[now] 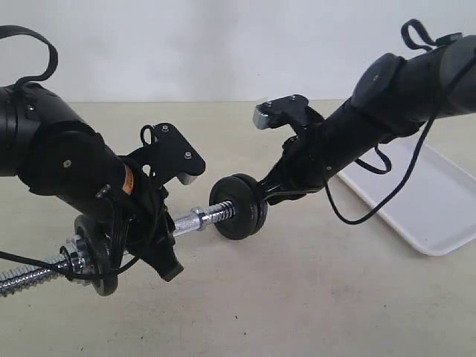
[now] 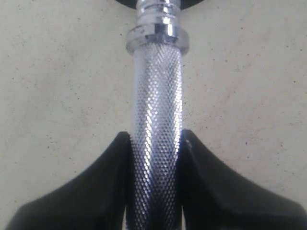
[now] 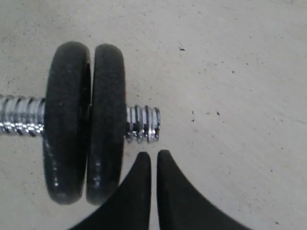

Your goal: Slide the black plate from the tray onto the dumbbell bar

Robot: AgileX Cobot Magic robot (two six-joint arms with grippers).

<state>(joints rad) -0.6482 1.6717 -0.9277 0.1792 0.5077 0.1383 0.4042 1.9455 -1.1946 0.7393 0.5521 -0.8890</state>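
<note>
Bar (image 2: 157, 143) clamped, black plate (image 3: 106, 124) on (tip (image 3: 144, 123) bare)

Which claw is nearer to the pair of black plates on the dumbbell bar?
Right. The right claw, shut, sits just beside the pair of black plates, near the dumbbell bar's threaded tip. The left claw grips its knurled middle, further from them.

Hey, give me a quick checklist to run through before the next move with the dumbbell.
1. The left gripper clamps the bar at its knurled middle: ok.
2. The black plate sits on the bar against a second plate: ok.
3. Bare thread shows past the black plate: ok.
4. The right gripper is shut, holding nothing: ok.
5. The right gripper is clear of the black plate: cannot tell.
6. The tray has no plates left: cannot tell, it is partly out of view.
</note>
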